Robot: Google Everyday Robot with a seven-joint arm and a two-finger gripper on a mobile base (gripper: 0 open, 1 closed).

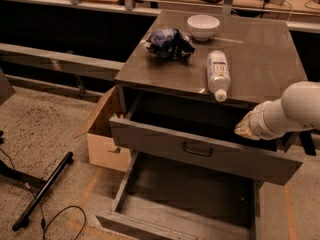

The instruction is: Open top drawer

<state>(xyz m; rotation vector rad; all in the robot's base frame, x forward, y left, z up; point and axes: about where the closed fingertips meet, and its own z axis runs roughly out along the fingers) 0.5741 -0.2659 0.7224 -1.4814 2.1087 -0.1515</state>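
The top drawer (150,140) is a wide grey metal drawer with a small black curved handle (197,150) at the centre of its front. It stands pulled partway out of the cabinet (260,59), and its inside is dark. My white arm (295,111) comes in from the right. My gripper (246,127) is at its tan tip, over the right part of the open drawer, just behind the front panel and to the upper right of the handle.
A second grey drawer (190,199) below stands pulled out further; its front shows no handle. On the cabinet top lie a white bowl (203,26), a crumpled blue bag (169,43) and a plastic bottle (218,74). A cardboard box (102,141) stands at the left; a black bar (42,190) and cable lie on the floor.
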